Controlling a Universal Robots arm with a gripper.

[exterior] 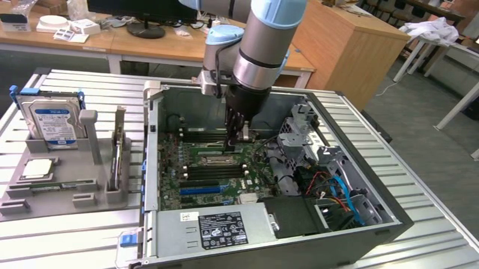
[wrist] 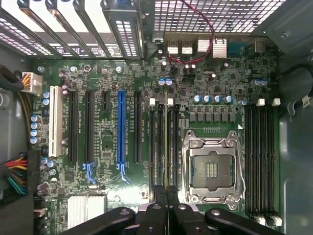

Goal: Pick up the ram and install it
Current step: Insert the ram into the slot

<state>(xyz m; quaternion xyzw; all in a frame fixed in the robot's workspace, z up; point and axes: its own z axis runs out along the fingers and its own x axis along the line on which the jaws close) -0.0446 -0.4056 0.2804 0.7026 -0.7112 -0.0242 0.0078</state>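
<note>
A ribbed metal surface (exterior: 430, 190) carries an open computer case (exterior: 299, 247) and, toward the exterior view's left, a grey parts holder (exterior: 67, 196). The ram (wrist: 166, 147) is inside the case. In the wrist view it appears edge-on as a thin strip running out from between the fingertips, in line with the memory slots (wrist: 155, 147) just beside the CPU socket (wrist: 211, 169). Whether it is seated in a slot or held just above one cannot be told. The gripper (exterior: 238, 141) is clamped on the ram, its fingers drawn together with the stick between them, and points down at the motherboard (wrist: 98, 78). A second bank of memory slots lies on the other side of the socket. The long blue slot (wrist: 122, 127) stands farther from the socket, among black expansion slots. The power supply (exterior: 224, 227) occupies one end of the case. On the holder, a hard drive (exterior: 53, 120) and an expansion card (exterior: 118, 154) stand on edge, well apart from the gripper. Wooden desks (exterior: 337, 39) stand behind.
</note>
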